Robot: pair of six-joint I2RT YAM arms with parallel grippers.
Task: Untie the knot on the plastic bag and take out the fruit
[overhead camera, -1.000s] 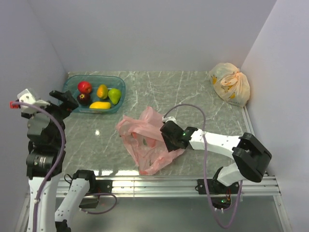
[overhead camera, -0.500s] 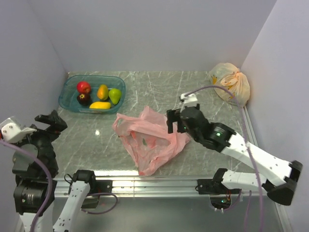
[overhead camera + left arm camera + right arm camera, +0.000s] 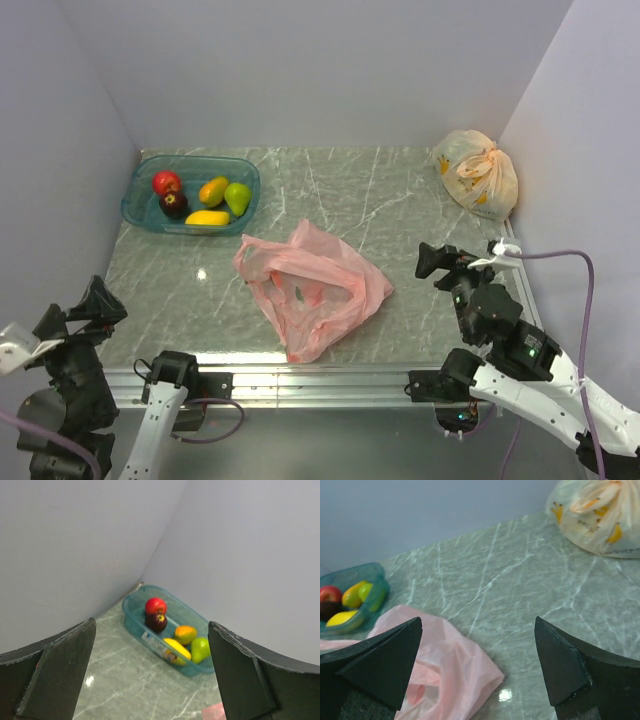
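**Both grippers open and empty; the bag lies flat between them, the fruit is in the far tray**

At the near left corner the left gripper (image 3: 78, 308) hangs with its jaws spread wide, and nothing is between them. Its own camera looks over the table (image 3: 400, 200) toward the far left corner. At the near right the right gripper (image 3: 450, 262) is also wide open and holds nothing.

The plastic bag (image 3: 315, 290) is to the left of the right gripper and apart from it. It is closer to this gripper than to the left one, so I judge the right arm is better placed to reach it. The bag lies limp and flat in the middle of the table. I see no clear long axis and no bulge of fruit inside.

Farther back, the fruit (image 3: 200, 195) sits in a blue-green tray (image 3: 135, 200) at the far left, well apart from the bag. A pale yellow bag (image 3: 478, 172) stands knotted in the far right corner.
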